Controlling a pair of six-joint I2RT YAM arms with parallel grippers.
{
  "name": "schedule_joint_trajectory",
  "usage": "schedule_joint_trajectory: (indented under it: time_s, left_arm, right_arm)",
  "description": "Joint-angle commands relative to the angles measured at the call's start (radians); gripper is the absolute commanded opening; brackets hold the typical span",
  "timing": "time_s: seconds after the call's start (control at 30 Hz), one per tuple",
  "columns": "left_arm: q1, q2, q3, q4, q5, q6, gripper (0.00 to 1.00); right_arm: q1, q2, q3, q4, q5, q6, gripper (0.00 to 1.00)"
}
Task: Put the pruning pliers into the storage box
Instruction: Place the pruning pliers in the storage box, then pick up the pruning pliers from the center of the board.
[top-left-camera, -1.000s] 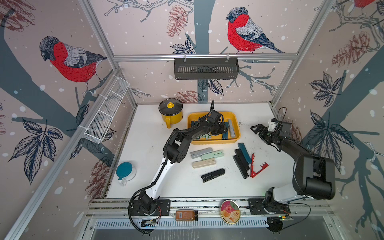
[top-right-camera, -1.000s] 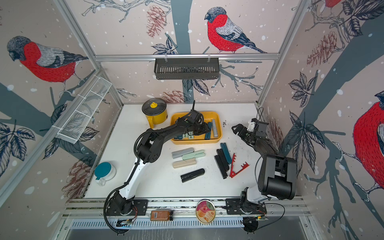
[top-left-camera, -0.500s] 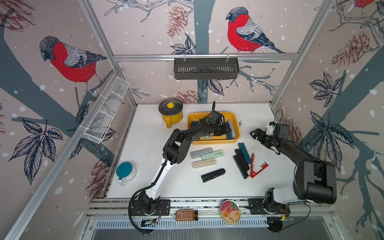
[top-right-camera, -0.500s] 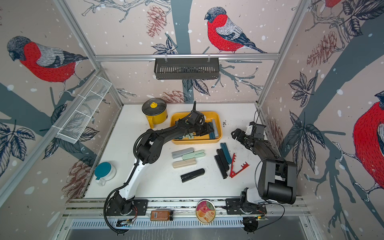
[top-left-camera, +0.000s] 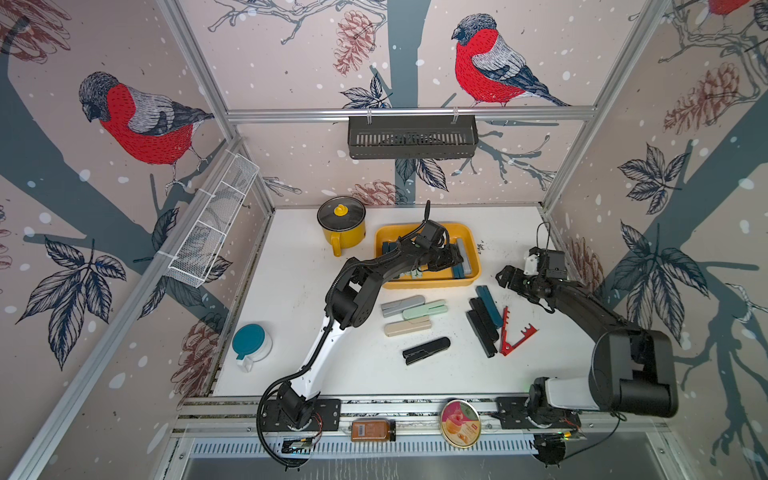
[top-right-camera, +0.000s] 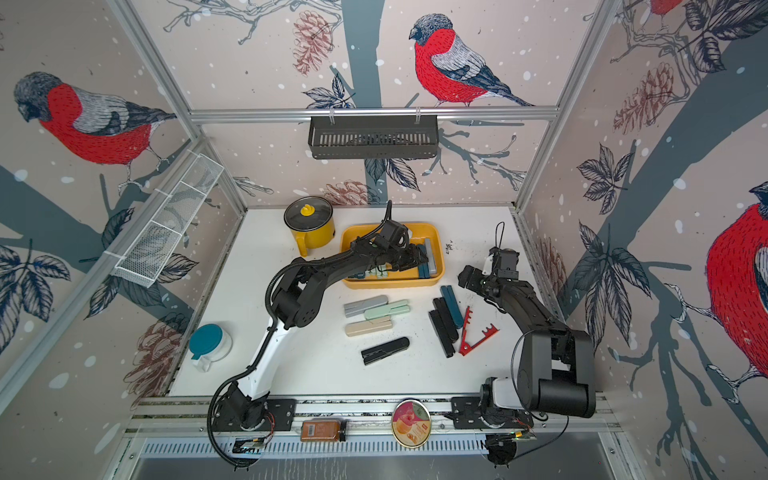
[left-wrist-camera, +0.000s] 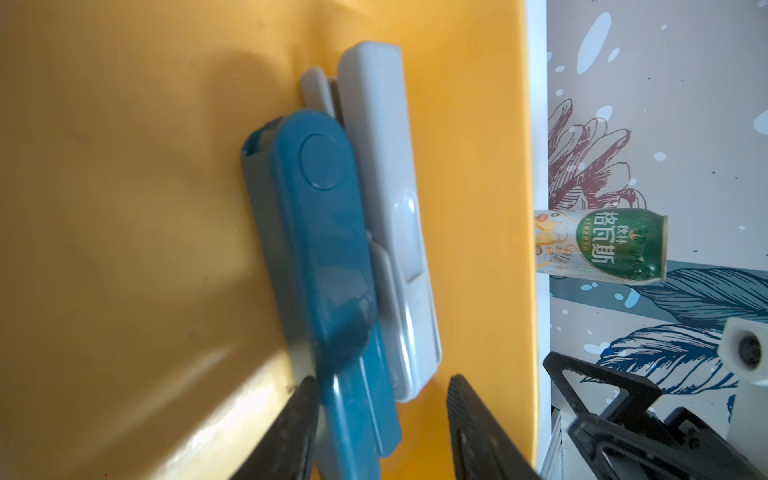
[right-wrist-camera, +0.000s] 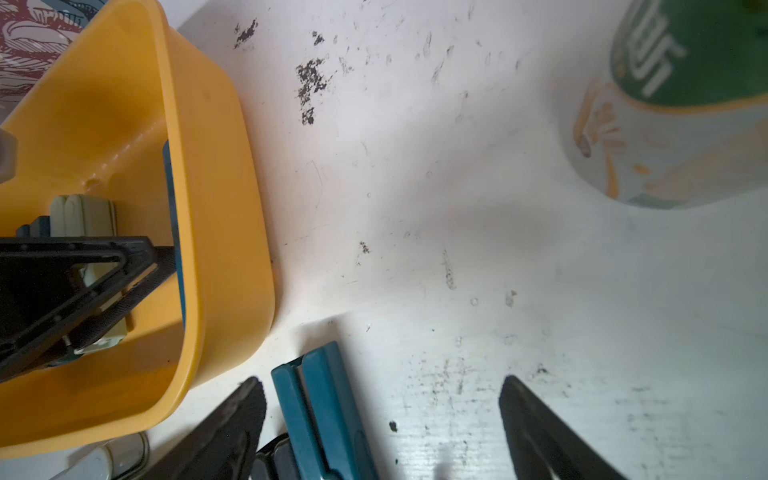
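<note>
Nearest, well in front of the storage box (top-left-camera: 428, 285): black pliers (top-left-camera: 426, 351) alone on the table (top-left-camera: 286, 299). Closer to the box front, the beige pliers (top-left-camera: 407, 328), mint pliers (top-left-camera: 424, 309) and loose grey pliers (top-left-camera: 402, 305) are bunched and touching. Front-right of the box lie two black pliers (top-left-camera: 482, 332) side by side, loose teal pliers (top-left-camera: 489, 305) against them, and the red toothed pliers (top-left-camera: 515, 336) outermost.

The right gripper (right-wrist-camera: 382, 380) is by the box's front-right corner. Its jaws are wide apart and hold nothing; the tip of the loose teal pliers lies between them.

The left gripper (left-wrist-camera: 380, 380) is inside the box at its right end, jaws partly apart with no grip. It is low over the boxed teal pliers (left-wrist-camera: 316, 249) and boxed grey pliers (left-wrist-camera: 386, 187), which lie side by side.

More pruning pliers (right-wrist-camera: 79, 216) are in the box, mostly hidden by the arm. A green can (left-wrist-camera: 602, 245) stands right of the box. The yellow pot (top-left-camera: 341, 226) is back-left of it.
</note>
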Motion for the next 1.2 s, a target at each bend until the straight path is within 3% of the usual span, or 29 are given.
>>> schedule_joint_trajectory:
  time_s: [0.0,0.23,0.33,0.57,0.83,1.07,1.17]
  left_arm:
    - [0.004,-0.028,0.001,0.028,-0.009,0.032,0.56]
    - [0.004,-0.067,-0.020,0.031,-0.031,0.066,0.72]
    - [0.004,-0.102,-0.053,0.044,-0.053,0.086,0.83]
    - [0.004,-0.188,-0.141,0.074,-0.100,0.130,0.99]
    - [0.032,-0.327,-0.270,0.118,-0.158,0.177,0.99]
    - [0.095,-0.460,-0.430,0.178,-0.183,0.196,0.99]
    - [0.121,-0.517,-0.508,0.209,-0.200,0.197,0.99]
  right_arm:
    - [0.009,-0.016,0.004,-0.027,0.053,-0.012,0.89]
    - [0.066,-0.057,0.001,-0.069,0.092,-0.008,0.90]
    - [0.097,-0.088,0.000,-0.093,0.118,0.001,0.89]
    - [0.216,-0.147,0.019,-0.192,0.188,0.035,0.85]
    - [0.429,-0.235,-0.039,-0.303,0.269,0.152,0.80]
    - [0.530,-0.273,-0.093,-0.349,0.280,0.220,0.69]
    - [0.589,-0.253,-0.100,-0.367,0.302,0.253,0.69]
